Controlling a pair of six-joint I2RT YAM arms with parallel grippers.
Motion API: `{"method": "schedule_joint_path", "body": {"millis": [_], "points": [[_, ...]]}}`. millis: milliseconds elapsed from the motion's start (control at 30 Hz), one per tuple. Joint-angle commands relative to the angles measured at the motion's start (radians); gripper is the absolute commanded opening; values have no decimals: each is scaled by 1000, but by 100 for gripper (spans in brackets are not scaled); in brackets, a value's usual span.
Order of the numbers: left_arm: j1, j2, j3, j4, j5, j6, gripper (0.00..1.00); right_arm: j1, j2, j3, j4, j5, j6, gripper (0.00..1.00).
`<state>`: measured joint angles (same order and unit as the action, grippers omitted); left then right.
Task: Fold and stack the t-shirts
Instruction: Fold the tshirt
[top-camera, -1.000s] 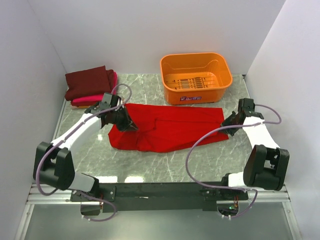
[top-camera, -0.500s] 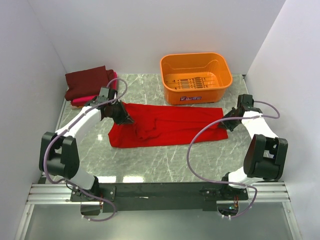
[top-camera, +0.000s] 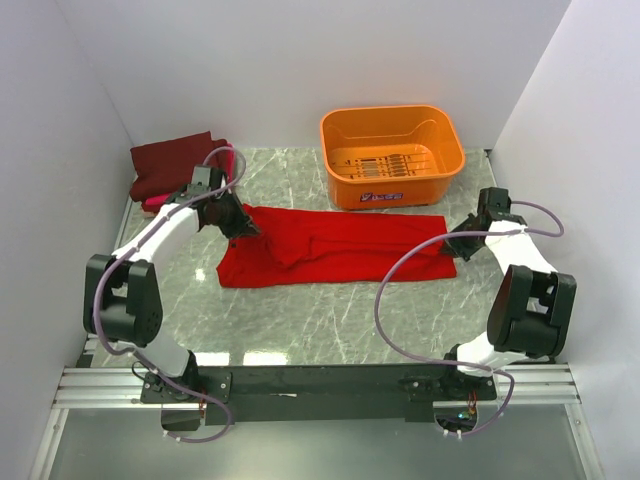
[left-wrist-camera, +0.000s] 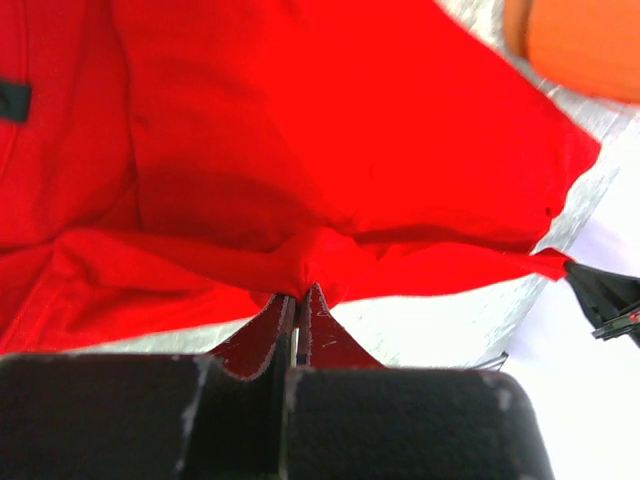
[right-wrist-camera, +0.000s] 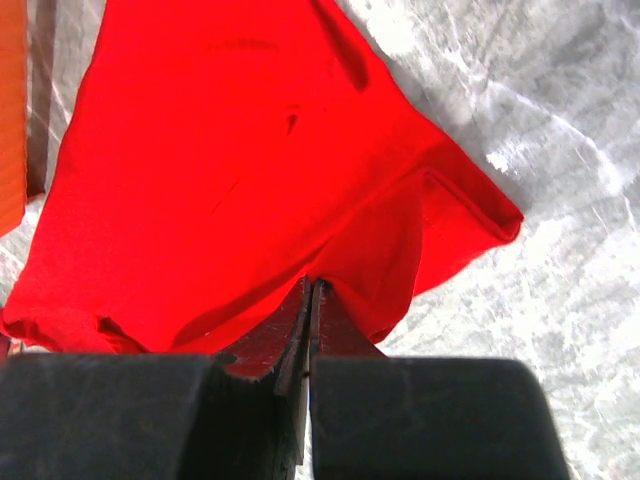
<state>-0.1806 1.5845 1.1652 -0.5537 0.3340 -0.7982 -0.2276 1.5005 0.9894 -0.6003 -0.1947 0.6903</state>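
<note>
Top view: the bright red cloth t-shirt (top-camera: 335, 250) lies on the grey marble desk (top-camera: 300, 320) with its near edge held up, its long axis running left to right. The left jaws are at its far left corner and the right jaws at its right end. A folded dark maroon t-shirt (top-camera: 170, 162) sits on a hot pink t-shirt (top-camera: 150, 204) just behind the left arm.

Left wrist: the jaws are closed, pinching a bunched red edge.

Right wrist: the jaws are closed on the other end of the same edge.

The next fold probably crosses that axis.

Red t-shirt (top-camera: 340, 250); maroon t-shirt (top-camera: 165, 165); orange basket (top-camera: 350, 190); grey-veined table (top-camera: 300, 320).
</note>
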Motion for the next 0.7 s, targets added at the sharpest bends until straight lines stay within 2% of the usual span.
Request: {"method": "schedule_joint_path", "body": {"millis": [0, 67, 133, 233, 267, 300, 333, 367, 400, 500, 567, 667], "points": [[1, 28, 47, 83, -16, -13, 1, -9, 29, 25, 51, 26, 6, 0], [1, 37, 34, 167, -35, -30, 1, -10, 53, 23, 66, 29, 17, 0], [1, 75, 53, 182, -49, -35, 1, -10, 73, 25, 99, 29, 23, 0], [1, 167, 129, 170, -64, -12, 10, -10, 111, 44, 117, 14, 12, 16], [0, 189, 148, 170, -72, -6, 22, -12, 121, 52, 119, 17, -4, 31], [1, 228, 190, 161, -78, 4, 31, -12, 127, 60, 123, 18, -11, 37], [1, 245, 218, 146, -98, 17, 45, -10, 130, 69, 126, 15, -23, 43], [1, 259, 244, 126, -127, 20, 92, -7, 126, 74, 125, 27, -40, 54], [0, 265, 281, 97, -159, 36, 99, 2, 116, 77, 122, 44, -52, 62], [1, 220, 266, 95, -174, 42, 99, 25, 52, 86, 94, 142, -98, 71], [-5, 160, 222, 104, -176, 30, 99, 42, -17, 71, 94, 193, -136, 83], [-40, 89, 107, 116, -168, 11, 99, 95, -149, 22, 132, 329, -166, 87]]}}
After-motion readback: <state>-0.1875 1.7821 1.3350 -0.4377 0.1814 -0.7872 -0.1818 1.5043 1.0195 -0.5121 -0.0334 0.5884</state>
